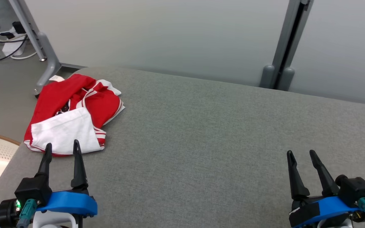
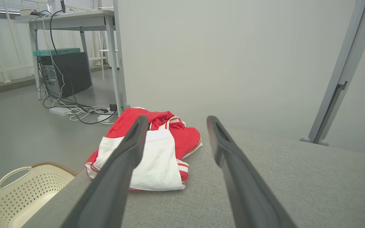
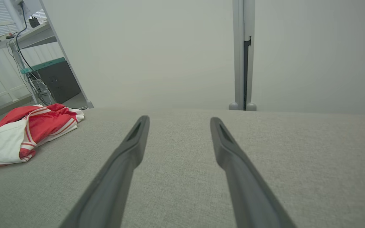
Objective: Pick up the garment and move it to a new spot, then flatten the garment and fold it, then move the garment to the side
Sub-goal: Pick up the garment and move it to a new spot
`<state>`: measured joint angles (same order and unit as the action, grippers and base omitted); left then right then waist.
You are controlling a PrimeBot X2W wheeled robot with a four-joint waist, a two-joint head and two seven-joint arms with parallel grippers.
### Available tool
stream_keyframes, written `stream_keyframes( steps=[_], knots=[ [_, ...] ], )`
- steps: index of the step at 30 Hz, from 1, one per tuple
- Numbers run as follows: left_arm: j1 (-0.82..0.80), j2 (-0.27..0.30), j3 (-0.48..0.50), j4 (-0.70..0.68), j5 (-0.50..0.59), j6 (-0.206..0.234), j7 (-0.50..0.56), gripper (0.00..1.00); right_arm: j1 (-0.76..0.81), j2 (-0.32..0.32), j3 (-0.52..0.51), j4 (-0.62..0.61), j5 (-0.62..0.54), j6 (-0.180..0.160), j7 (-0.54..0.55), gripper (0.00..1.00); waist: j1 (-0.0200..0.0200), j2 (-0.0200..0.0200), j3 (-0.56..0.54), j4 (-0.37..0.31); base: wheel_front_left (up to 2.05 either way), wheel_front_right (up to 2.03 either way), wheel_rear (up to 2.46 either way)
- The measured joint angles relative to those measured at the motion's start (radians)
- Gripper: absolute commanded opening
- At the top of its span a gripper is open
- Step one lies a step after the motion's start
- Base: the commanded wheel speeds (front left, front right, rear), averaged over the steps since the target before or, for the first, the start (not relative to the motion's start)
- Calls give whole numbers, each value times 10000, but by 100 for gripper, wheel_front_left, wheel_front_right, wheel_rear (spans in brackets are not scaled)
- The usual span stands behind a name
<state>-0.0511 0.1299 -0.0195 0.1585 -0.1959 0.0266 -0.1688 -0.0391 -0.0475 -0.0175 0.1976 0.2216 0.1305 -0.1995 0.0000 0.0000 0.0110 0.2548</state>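
Garment point(image 1: 71, 126) lies bunched, far left. My left pincer point(image 1: 62, 143) and right pincer point(image 1: 301, 152): released, empty. I advise pinching a thick fold.

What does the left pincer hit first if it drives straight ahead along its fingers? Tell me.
The red and white garment: the open left pincer points at its white near edge. How high the tips ride above the cloth is unclear, so it might skim over it.

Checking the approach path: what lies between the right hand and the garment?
Nothing but bare grey fabric surface between the right hand and the red-and-white garment, per the head view.
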Motion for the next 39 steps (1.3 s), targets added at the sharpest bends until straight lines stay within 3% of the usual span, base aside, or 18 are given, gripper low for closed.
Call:
stream_keyframes(
  steps=[22,33,39],
  knots=[
    [489,313,249,-393,-249,301,163,100,-21,0,343,192,132,0,-35,100,0,0,-75,2322,0,0,0],
    [558,405,357,-495,-385,474,163,100,-122,0,447,245,94,0,8,100,0,0,44,2235,0,0,0],
    [-138,780,470,-405,-523,328,236,100,-241,4,412,65,-109,0,148,100,0,0,413,1881,0,0,0]
  ],
)
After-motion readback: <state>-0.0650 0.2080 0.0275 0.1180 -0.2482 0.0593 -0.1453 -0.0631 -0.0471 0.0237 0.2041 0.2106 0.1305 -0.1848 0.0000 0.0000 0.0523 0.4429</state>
